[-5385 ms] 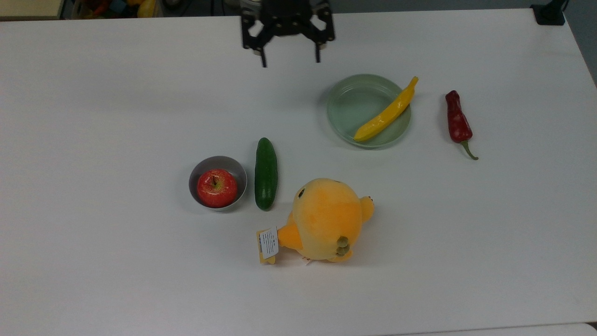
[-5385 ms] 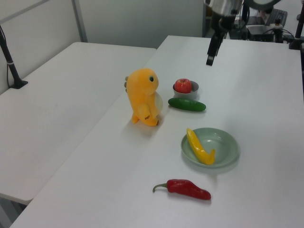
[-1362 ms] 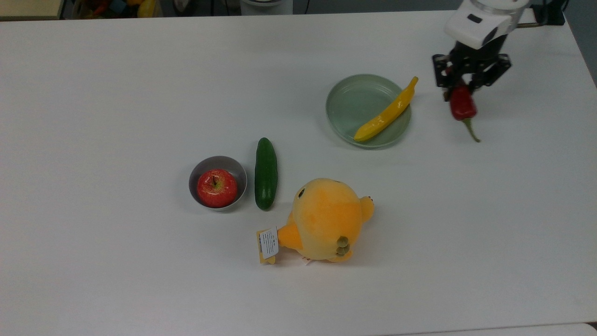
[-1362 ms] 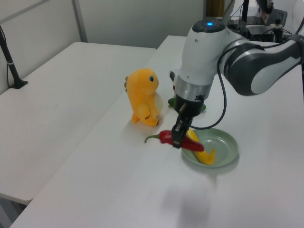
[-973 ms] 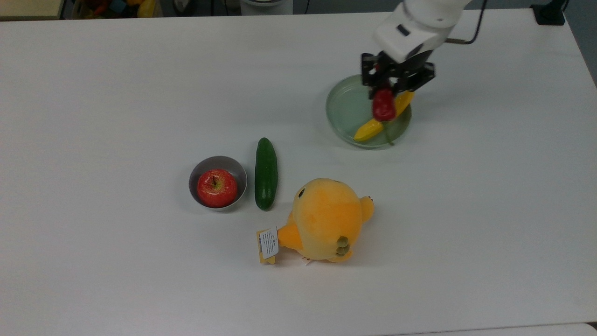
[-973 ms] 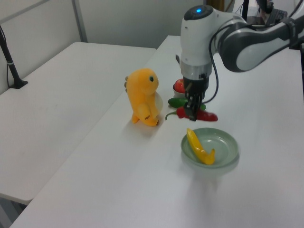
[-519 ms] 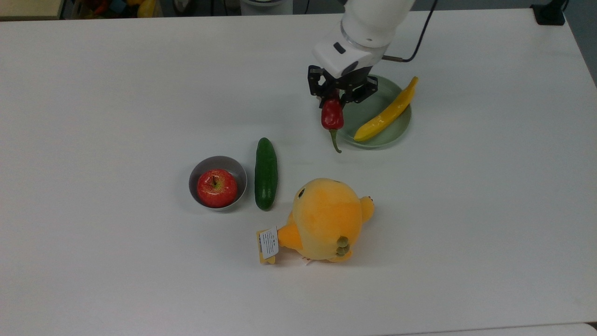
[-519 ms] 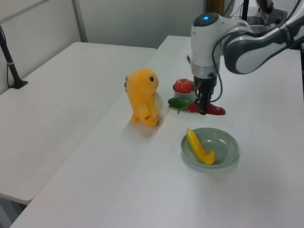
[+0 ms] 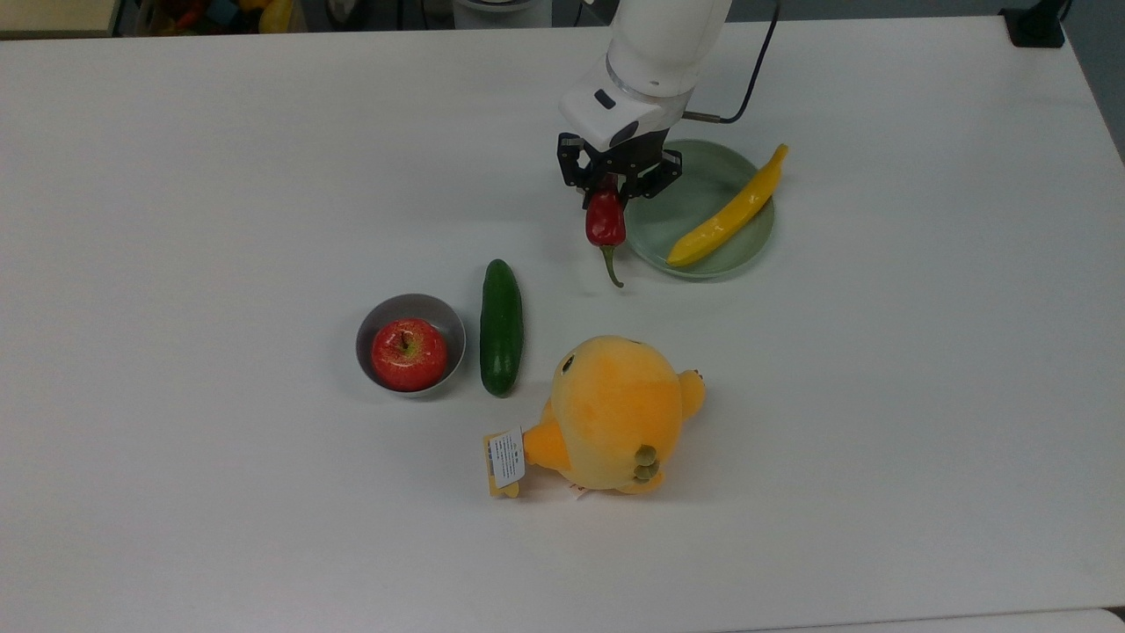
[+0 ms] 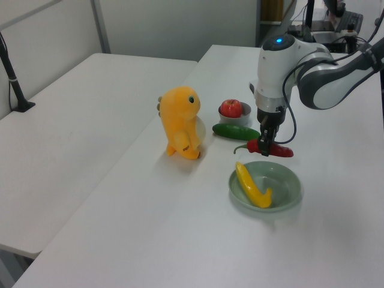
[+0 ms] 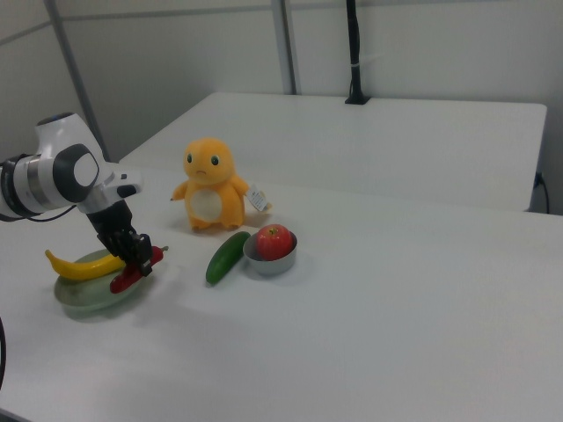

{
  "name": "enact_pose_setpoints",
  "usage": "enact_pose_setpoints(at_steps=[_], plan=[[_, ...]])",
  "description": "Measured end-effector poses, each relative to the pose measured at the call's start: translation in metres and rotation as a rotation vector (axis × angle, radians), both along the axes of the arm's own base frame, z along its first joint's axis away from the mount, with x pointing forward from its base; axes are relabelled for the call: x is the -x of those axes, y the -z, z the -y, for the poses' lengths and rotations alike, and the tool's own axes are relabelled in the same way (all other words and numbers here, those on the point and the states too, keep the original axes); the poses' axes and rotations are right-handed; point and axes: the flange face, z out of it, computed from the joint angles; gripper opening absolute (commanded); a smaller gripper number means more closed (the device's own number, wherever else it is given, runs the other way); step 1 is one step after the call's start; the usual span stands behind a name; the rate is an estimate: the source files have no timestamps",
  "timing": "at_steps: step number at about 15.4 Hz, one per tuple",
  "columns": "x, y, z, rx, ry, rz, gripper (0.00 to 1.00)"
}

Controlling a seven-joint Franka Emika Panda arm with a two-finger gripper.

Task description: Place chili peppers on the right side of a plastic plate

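Note:
My gripper is shut on the dark red chili pepper, which hangs from it with the green stem pointing toward the top view's bottom. The chili sits just outside the left rim of the pale green plastic plate in the top view. In the left view the gripper holds the chili low, just beyond the plate's far edge. In the right view the gripper and chili are at the plate's right edge.
A yellow long fruit lies across the plate, its tip over the rim. A green cucumber, a grey bowl with a red apple and an orange plush toy stand nearer the top view's bottom.
The gripper carried the chili from the top view's right of the plate, across the plate, to just past its left rim. In the last half second it shifted slightly further left.

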Motion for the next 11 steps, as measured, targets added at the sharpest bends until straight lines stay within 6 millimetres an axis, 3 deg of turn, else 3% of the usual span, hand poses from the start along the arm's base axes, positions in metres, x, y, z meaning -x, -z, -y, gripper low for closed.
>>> enact_pose_setpoints(at_steps=[2,11], plan=[[0.001,0.003,0.001,0.002,0.0,-0.006,1.0],[0.003,0.028,0.002,0.019,0.001,-0.047,1.0]])
